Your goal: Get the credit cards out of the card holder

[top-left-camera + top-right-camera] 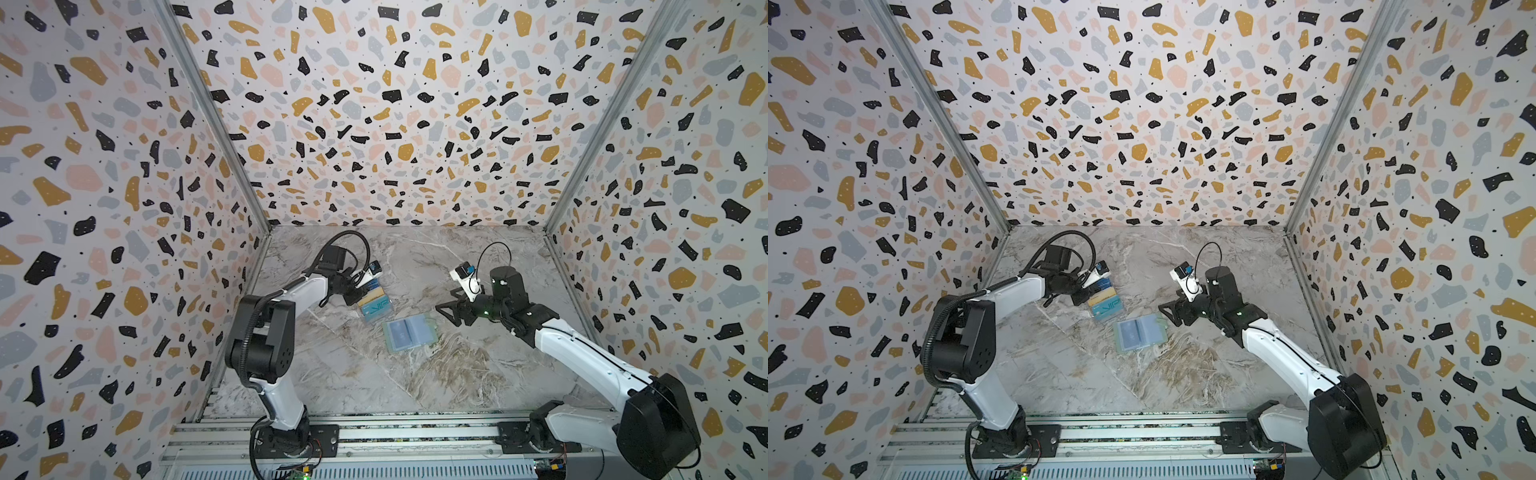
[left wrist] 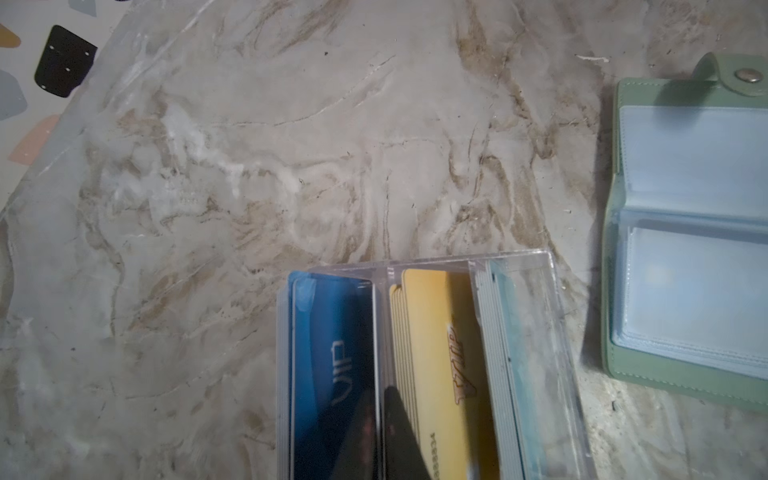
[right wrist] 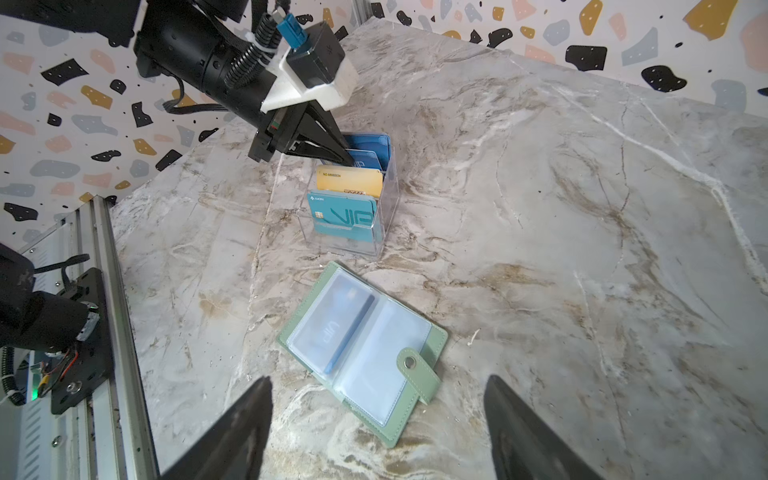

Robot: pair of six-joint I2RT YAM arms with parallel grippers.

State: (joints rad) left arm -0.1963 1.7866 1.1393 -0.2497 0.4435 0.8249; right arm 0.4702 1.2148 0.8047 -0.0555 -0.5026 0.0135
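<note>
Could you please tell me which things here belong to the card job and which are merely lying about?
Job: green card holder, lying open; blue card in its sleeve; teal card, gold card and dark blue cards standing in the clear stand.
Just about: metal rail; patterned walls.

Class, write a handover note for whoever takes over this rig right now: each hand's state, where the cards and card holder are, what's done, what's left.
Left hand: fingertips close together at the dark blue card in the rear tier of the clear stand; grip unclear.
Right hand: open, empty, near the card holder, which lies open on the table.
Done: teal card and gold card stand in the front and middle tiers.
Left: a blue card sits in the holder's sleeve; pull it out.
</note>
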